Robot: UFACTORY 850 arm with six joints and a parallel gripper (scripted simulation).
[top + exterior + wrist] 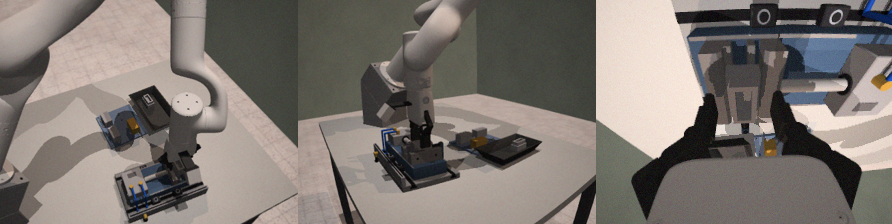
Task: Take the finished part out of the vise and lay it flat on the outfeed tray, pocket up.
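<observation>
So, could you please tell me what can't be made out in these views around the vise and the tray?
- Top view: the arm's wrist housing covers the gripper and the part in the vise.
- Exterior view: finger-to-part contact is too small and dark to judge.
- Wrist view: the gripper body hides what lies below it; the outfeed tray is only partly in view.
- The block in the tray is too small to identify.

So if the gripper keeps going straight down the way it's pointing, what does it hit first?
Most likely the part in the vise: the open gripper points at it, fingers either side. Depth is hard to judge.
</observation>
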